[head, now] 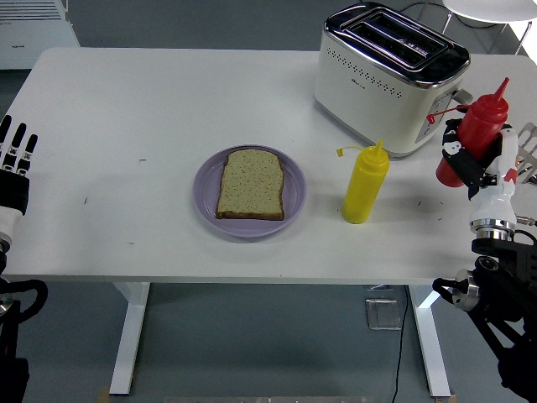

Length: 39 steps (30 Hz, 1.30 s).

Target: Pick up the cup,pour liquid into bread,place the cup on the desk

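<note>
The red squeeze bottle, which is what stands in for the cup here, is in my right hand at the right edge of the table, lifted clear of the surface and tilted, its pointed nozzle up and to the right, its small cap hanging off on a thin strap toward the toaster. From my seat I see the white table filling most of the view, its near edge running across the lower part. The biggest thing on it is the cream and chrome toaster at the far right, two slots open on top, lever on the side facing my right arm. Left of centre sits the purple plate, and on it one slice of bread, lying flat, well apart from the red bottle. Between plate and right hand stands the yellow squeeze bottle, upright, just in front of the toaster, its cap dangling to the left. My right fingers are wrapped round the red bottle's body. My left hand rests at the table's left edge, fingers straight and grasping nothing.
</note>
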{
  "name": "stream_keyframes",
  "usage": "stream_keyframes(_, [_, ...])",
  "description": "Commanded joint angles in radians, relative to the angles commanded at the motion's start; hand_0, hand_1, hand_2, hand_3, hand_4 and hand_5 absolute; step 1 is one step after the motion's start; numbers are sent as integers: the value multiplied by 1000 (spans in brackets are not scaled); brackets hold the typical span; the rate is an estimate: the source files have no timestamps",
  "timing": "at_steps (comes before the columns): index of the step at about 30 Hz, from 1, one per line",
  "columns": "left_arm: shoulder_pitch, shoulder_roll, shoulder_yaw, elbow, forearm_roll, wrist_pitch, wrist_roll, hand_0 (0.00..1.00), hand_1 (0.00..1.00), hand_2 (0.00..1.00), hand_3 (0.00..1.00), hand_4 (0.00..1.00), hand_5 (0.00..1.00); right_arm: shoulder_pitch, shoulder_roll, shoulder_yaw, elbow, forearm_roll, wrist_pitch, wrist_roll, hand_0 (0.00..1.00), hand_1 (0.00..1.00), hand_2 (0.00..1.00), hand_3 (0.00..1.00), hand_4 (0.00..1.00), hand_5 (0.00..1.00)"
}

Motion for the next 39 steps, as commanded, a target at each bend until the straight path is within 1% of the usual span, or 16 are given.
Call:
stream_keyframes(4, [-2, 0, -2, 0, 0, 0, 0, 810, 742, 729, 719, 516, 998, 16, -27, 9, 61, -166, 0, -114, 87, 217, 340, 481, 530, 62])
stream_keyframes(5, [-3, 0, -2, 0, 0, 0, 0, 810, 742, 729, 719, 516, 998, 23, -37, 12, 84, -212, 0, -155, 87, 217, 340, 481, 530, 62])
stream_keyframes(9, [-4, 0, -5, 0, 0, 0, -1, 810, 744, 729, 718, 515, 998, 45, -61, 16, 134, -374, 0, -292, 91, 217, 339, 481, 527, 64])
stream_keyframes(14, [-4, 0, -6, 0, 0, 0, -1, 810, 743, 729, 718, 515, 998, 100, -98, 2, 163, -589, 0, -465, 95, 219, 340, 483, 524, 65])
stream_keyframes(17, [-4, 0, -7, 0, 0, 0, -1, 810, 743, 729, 718, 515, 998, 136, -116, -20, 167, -712, 0, -541, 95, 219, 340, 483, 524, 65])
stream_keyframes(18, [-4, 0, -7, 0, 0, 0, -1, 810, 743, 729, 718, 515, 998, 160, -124, -35, 167, -758, 0, -576, 95, 219, 340, 483, 524, 65])
stream_keyframes(19, [-4, 0, -7, -1, 0, 0, -1, 810, 743, 729, 718, 515, 998, 167, -126, -39, 167, -797, 0, -588, 95, 219, 340, 483, 524, 65])
stream_keyframes(20, [-5, 0, -7, 0, 0, 0, -1, 810, 742, 729, 718, 515, 998, 194, -134, -59, 165, -842, 0, -620, 95, 222, 341, 484, 521, 61])
stream_keyframes(25, [-6, 0, -7, 0, 0, -1, -1, 810, 742, 729, 718, 515, 998, 306, -150, -131, 148, -1050, 64, -712, 95, 222, 341, 484, 521, 61])
stream_keyframes(26, [-6, 0, -7, 0, 0, -1, -1, 810, 743, 728, 719, 515, 998, 328, -151, -144, 145, -1096, 77, -723, 99, 219, 339, 484, 499, 71])
stream_keyframes(28, [-6, 0, -8, 0, 0, -1, -1, 810, 743, 728, 719, 515, 998, 366, -148, -169, 137, -1178, 104, -742, 99, 219, 339, 484, 499, 71])
stream_keyframes(29, [-5, 0, -9, 0, 0, -1, -1, 810, 743, 728, 719, 515, 998, 397, -144, -192, 129, -1222, 128, -756, 99, 219, 339, 484, 499, 71])
stream_keyframes(30, [-5, 0, -9, 0, 0, 0, -1, 810, 743, 728, 719, 515, 998, 407, -143, -199, 127, -1254, 135, -759, 99, 219, 339, 484, 499, 71])
stream_keyframes(33, [-3, 0, -10, 0, 0, -1, -1, 810, 742, 728, 718, 515, 998, 461, -131, -244, 110, -1358, 188, -780, 102, 219, 339, 482, 491, 76])
stream_keyframes(34, [-3, 0, -10, 0, 0, 0, -1, 810, 742, 728, 718, 515, 998, 482, -125, -265, 103, -1358, 210, -787, 102, 219, 339, 482, 491, 76])
stream_keyframes(39, [-1, 0, -11, 0, 0, -1, -2, 810, 742, 728, 718, 515, 998, 550, -99, -344, 72, -1358, 285, -807, 106, 223, 339, 480, 481, 82])
